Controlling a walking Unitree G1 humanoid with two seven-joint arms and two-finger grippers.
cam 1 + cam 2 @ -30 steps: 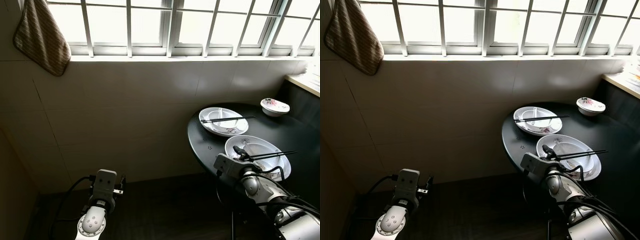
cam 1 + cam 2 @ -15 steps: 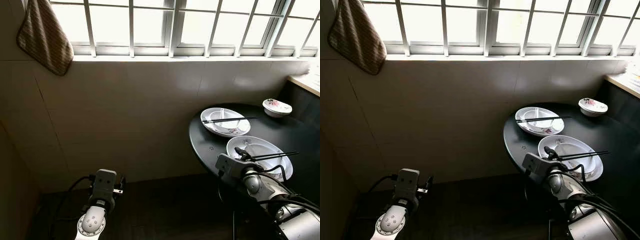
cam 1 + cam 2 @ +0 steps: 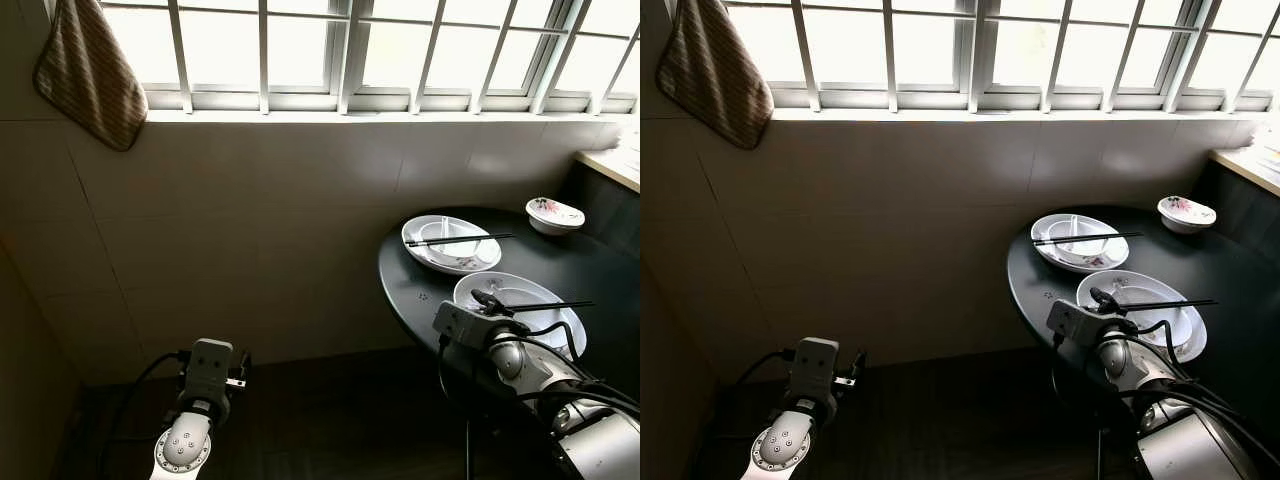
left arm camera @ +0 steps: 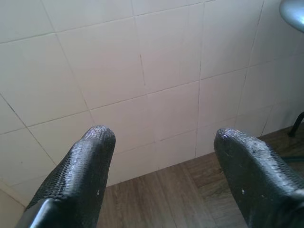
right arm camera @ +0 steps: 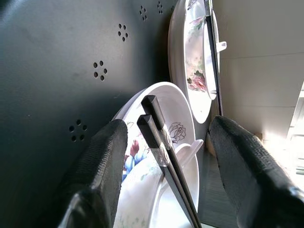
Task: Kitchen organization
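Three dish sets, head views: near plate with bowl, far plate with bowl, and small flowered bowl, all on the round black counter at the robot's right, below the barred window.
Chopsticks count: two pairs; one pair rests across the far plate, one pair across the near plate.
Cloth count: one striped cloth hanging at upper left.
Writing, head views: none legible.
Right pincer, head views: right pincer sits over the counter's near edge, at the near plate's rim.
Left pincer, head views: left arm hangs low before the tiled wall, above the wooden floor.
Left wrist view: left pincer fingers spread wide, empty, facing wall tiles and floor.
Right wrist view: right pincer fingers parted, flanking the two chopstick ends without visible contact; one spoon handle lies in the near plate's bowl; perforated counter surface beside it.
Writing, wrist views: none legible.
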